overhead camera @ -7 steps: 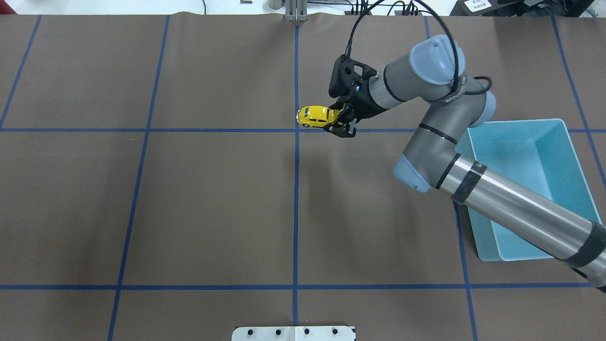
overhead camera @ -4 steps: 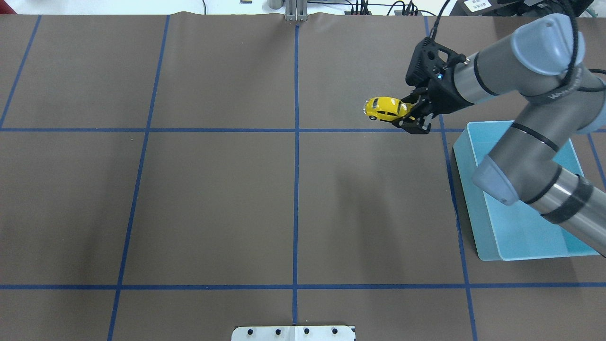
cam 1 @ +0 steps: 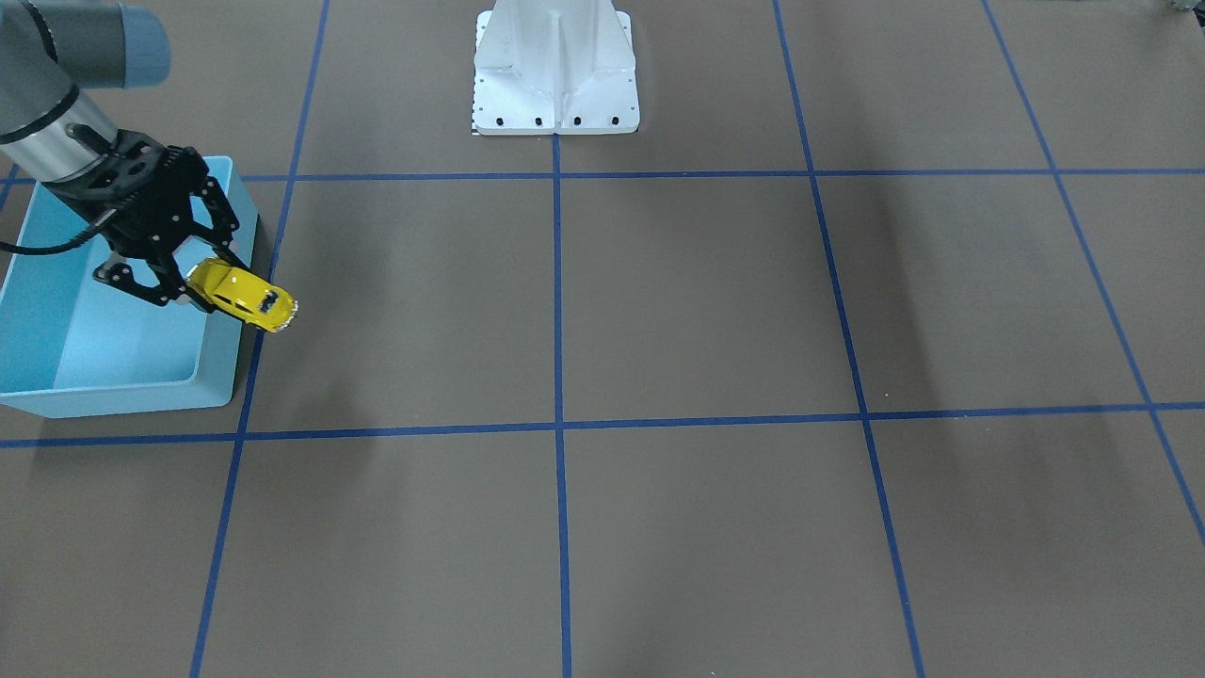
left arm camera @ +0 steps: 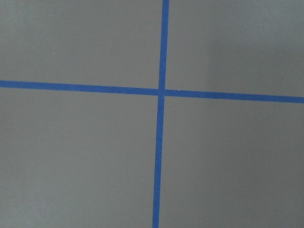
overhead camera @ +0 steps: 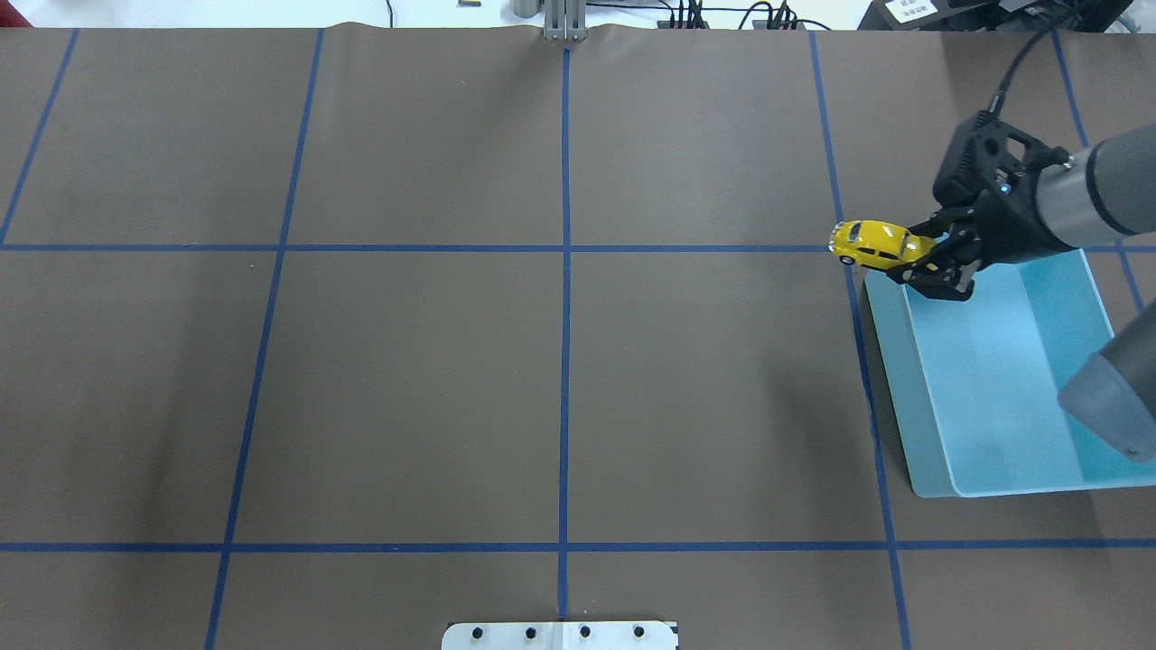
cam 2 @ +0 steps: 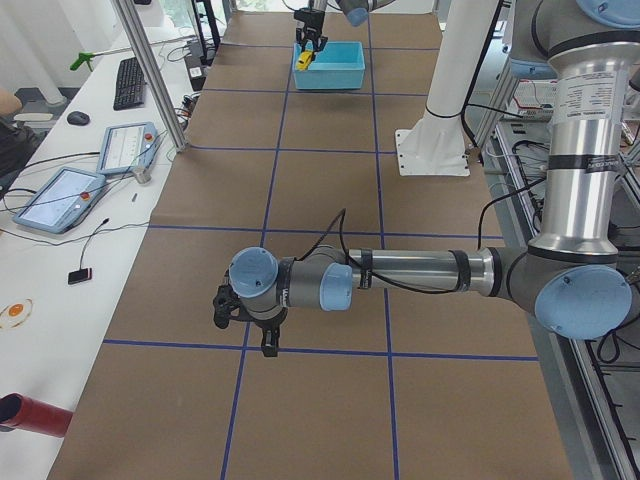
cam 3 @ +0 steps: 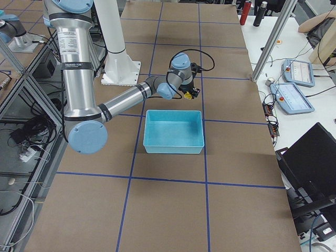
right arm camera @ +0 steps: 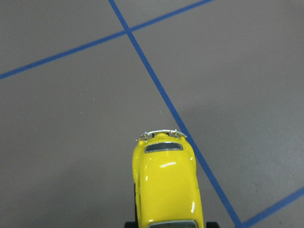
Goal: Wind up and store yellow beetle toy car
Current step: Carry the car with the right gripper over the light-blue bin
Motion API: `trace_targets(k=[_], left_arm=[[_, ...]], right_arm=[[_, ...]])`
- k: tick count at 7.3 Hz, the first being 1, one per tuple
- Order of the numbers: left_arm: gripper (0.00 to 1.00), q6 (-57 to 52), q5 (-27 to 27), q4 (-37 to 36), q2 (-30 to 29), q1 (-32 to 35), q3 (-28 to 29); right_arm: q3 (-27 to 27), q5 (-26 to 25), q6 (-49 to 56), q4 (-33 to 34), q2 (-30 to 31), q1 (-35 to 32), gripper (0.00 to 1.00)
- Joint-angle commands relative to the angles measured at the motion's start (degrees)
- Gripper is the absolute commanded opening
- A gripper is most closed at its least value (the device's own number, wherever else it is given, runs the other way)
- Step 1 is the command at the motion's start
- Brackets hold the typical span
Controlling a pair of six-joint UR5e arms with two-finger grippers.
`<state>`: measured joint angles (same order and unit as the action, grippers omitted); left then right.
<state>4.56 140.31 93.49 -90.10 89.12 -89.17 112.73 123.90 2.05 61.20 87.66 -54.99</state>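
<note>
The yellow beetle toy car [overhead camera: 874,244] hangs in the air, held by its front in my right gripper [overhead camera: 923,257], which is shut on it. The car sticks out over the mat just beside the far left corner of the light blue bin [overhead camera: 984,388]. In the front-facing view the car [cam 1: 243,296] is over the bin's [cam 1: 113,348] right wall. The right wrist view shows the car's roof and bumper [right arm camera: 166,185] above blue tape lines. My left gripper [cam 2: 240,320] hovers low over the mat far from the bin; it is open.
The brown mat carries a grid of blue tape lines. The white robot base plate [cam 1: 555,75] stands at the robot's edge. An operators' side table with tablets [cam 2: 60,195] and a keyboard runs along the far edge.
My right arm has swung to the right with the car, from the centre tape line to the bin's far left corner. The grip on the car is unchanged.
</note>
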Motion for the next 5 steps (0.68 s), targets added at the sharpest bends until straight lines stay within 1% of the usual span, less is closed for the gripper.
trace_targets(k=[1,2,3,4,5], left_arm=[[1.00,0.01,-0.04,0.38,-0.07,0.00,0.14],[1.00,-0.08,-0.12,0.38,-0.16,0.00,0.14],[1.00,0.01,-0.12,0.38,-0.51,0.00,0.14],[1.00,0.01,-0.21,0.46,-0.69,0.00,0.14],[1.00,0.01,-0.12,0.38,-0.86,0.00,0.05]], right_arm=[[-0.58,5.44,-0.12,-8.87,8.20,-4.58,0.00],[-1.80,8.26,-0.12,-12.82,11.36,-6.78,0.00],[-4.69,11.24,-0.38,-19.47,14.61,-7.84,0.00],[-8.11,14.06,-0.47,-24.15,15.78,-9.25,0.00],[-8.84,16.96,-0.47,-23.68,15.01,-10.39,0.00]])
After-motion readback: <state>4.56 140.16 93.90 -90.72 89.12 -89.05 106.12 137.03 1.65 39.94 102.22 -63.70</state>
